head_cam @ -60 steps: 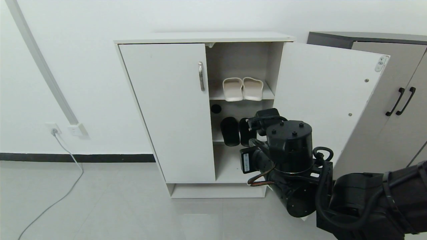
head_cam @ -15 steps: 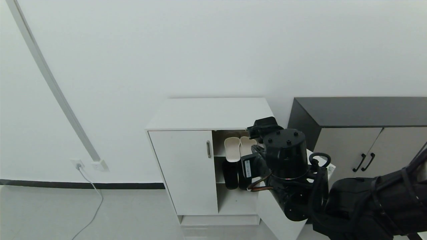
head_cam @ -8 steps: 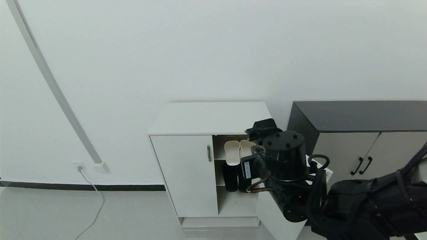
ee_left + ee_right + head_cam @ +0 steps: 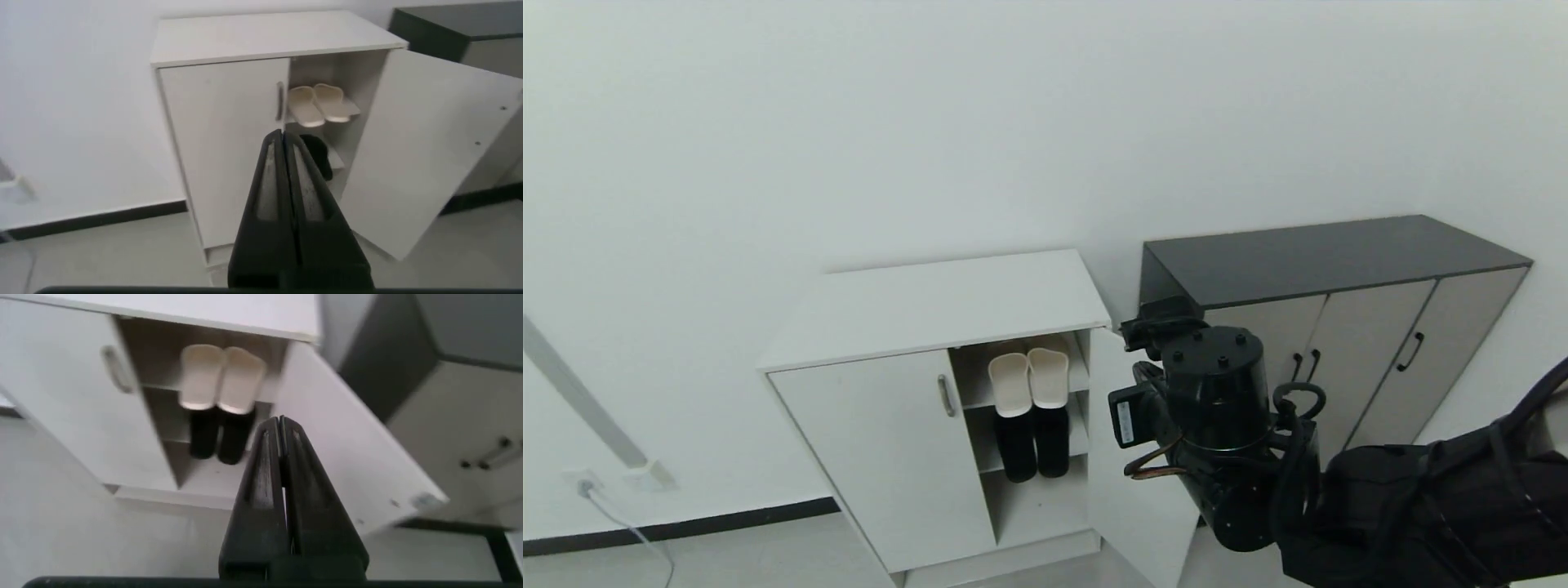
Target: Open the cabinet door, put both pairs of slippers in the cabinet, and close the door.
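Left claw [image 4: 283, 145], right claw [image 4: 282, 433] pinched empty, one open door [image 4: 1123, 523], two shelved pairs, white slippers [image 4: 1029, 380], black slippers [image 4: 1033, 445]

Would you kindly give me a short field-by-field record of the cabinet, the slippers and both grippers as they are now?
Cabinet: white; right door open, left door closed
Cream slippers: upper shelf, side by side
Black slippers: shelf below, side by side
Left gripper: shut, holding nothing, facing the cabinet
Right gripper: shut, holding nothing, facing the opening
Left to do: close the right door
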### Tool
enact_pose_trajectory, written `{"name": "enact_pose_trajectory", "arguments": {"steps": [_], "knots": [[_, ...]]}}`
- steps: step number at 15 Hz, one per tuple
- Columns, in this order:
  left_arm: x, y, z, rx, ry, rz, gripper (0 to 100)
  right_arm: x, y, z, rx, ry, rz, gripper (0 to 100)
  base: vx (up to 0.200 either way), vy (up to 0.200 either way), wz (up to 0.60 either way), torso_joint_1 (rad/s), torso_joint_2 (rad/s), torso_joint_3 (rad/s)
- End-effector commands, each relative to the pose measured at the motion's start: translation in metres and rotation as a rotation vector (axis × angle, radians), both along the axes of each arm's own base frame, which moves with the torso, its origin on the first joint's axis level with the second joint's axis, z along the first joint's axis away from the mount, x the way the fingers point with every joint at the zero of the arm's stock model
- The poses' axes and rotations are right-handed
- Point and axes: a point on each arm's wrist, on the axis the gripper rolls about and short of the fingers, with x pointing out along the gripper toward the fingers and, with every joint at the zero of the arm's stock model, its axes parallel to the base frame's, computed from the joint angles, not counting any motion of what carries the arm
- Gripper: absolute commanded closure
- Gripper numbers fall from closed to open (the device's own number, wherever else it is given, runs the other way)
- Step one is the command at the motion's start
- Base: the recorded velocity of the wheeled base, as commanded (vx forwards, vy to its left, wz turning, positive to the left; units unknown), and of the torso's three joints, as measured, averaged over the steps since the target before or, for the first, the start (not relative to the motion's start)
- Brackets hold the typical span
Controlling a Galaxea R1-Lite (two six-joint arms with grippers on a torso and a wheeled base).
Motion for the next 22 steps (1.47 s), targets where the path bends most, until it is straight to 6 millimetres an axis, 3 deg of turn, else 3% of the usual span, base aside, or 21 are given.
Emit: {"name": "enact_pose_trajectory", "arguments": {"steps": [1,5,9,17,22], "knots": [[0.000,0.000,0.000,-0.002,0.000,0.000,100,0.004,-0.003,0.000,0.004,0.001,-0.008,100,0.000,0.000,0.00,0.000,0.00,0.000],[0.000,0.000,0.000,-0.006,0.000,0.000,100,0.020,-0.015,0.002,0.045,-0.005,0.029,100,0.000,0.000,0.00,0.000,0.00,0.000],[0.000,0.000,0.000,-0.005,0.000,0.000,100,0.037,-0.023,0.002,0.058,-0.004,0.024,100,-0.200,0.000,0.00,0.004,0.00,0.000],[0.000,0.000,0.000,-0.005,0.000,0.000,100,0.097,-0.050,0.000,0.094,0.011,-0.085,100,-0.025,0.000,0.00,0.002,0.00,0.000],[0.000,0.000,0.000,-0.005,0.000,0.000,100,0.138,-0.068,0.003,0.200,0.147,-0.130,100,0.000,0.000,0.00,0.000,0.00,0.000]]}}
